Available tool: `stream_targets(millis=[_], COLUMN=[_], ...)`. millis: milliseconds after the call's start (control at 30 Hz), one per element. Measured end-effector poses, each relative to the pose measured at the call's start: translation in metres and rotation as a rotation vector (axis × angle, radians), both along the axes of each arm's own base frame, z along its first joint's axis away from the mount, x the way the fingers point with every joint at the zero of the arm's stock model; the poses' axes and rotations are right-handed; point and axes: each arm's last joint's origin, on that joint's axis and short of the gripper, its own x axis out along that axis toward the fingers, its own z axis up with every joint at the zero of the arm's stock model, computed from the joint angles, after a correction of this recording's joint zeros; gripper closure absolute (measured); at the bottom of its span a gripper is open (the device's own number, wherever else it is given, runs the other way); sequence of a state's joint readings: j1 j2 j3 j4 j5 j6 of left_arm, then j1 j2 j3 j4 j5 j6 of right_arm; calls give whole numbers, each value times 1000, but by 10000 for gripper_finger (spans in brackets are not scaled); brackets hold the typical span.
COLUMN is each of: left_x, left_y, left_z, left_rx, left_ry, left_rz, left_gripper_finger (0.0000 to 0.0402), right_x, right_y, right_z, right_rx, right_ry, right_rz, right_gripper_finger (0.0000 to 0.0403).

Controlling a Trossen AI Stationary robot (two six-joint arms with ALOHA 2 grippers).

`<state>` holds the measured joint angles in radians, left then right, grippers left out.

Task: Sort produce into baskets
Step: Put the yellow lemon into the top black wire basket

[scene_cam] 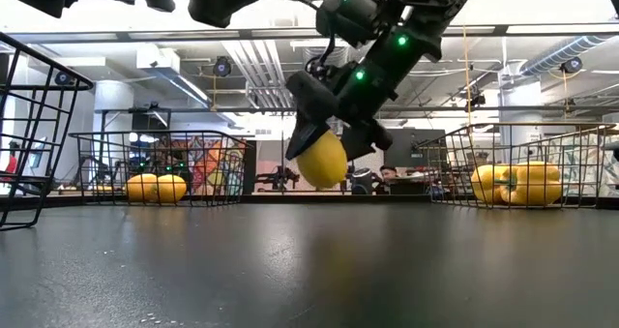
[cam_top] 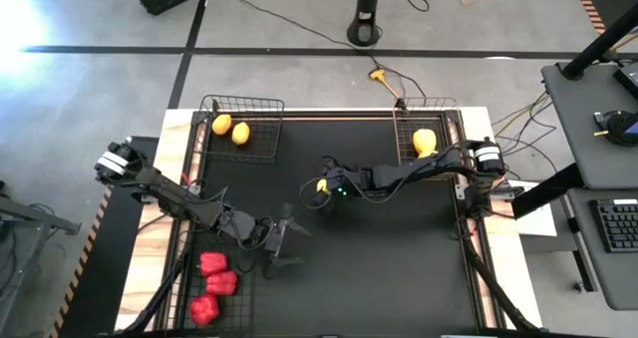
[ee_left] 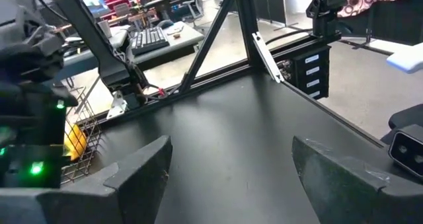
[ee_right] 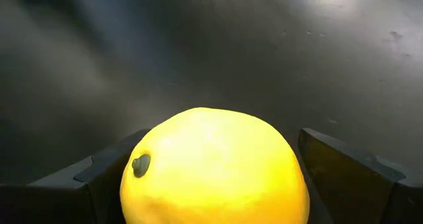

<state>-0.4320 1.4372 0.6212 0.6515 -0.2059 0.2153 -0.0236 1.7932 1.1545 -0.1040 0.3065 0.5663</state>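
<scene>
1. Nearest the camera, filling the right wrist view, is a smooth yellow lemon [ee_right: 213, 166], clamped between the 2 dark fingers [ee_right: 99, 184] of the right tool [scene_cam: 324, 149]. The low view shows it carried clear of the dark worktop [cam_top: 399, 268], near the worktop's middle, probably so it can travel over a basket wall.
2. At the left, the near-left basket [cam_top: 179, 303] holds 3 red peppers [cam_top: 214, 283] grouped together, which reads as the red pile.
3. Just beside that basket hangs the left tool [cam_top: 284, 240], its fingers [ee_left: 139, 171] spread apart and holding nothing; it seems to be waiting.
4. The far-left basket [cam_top: 261, 129] holds 2 lemon-like ovals [cam_top: 231, 129], so the carried lemon most likely belongs there.
5. At the far right, another basket [cam_top: 404, 129] holds yellow peppers [cam_top: 425, 142]; in the low view they look like 2 lumpy pieces [scene_cam: 513, 185], though I cannot be sure of the count.
</scene>
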Motion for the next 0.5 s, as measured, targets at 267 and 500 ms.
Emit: stream_targets(millis=[267,500], left_x=[0,0], left_y=[0,1], left_z=[0,0], left_rx=[-2,-4], left_ry=[-2,-1], left_rz=[17,23], left_gripper_finger=[106,106], right_x=[3,4], right_y=[5,6], right_z=[-13,-18], right_rx=[31,-11], right_ry=[26,57], right_rz=[25,80], right_gripper_finger=[30,30])
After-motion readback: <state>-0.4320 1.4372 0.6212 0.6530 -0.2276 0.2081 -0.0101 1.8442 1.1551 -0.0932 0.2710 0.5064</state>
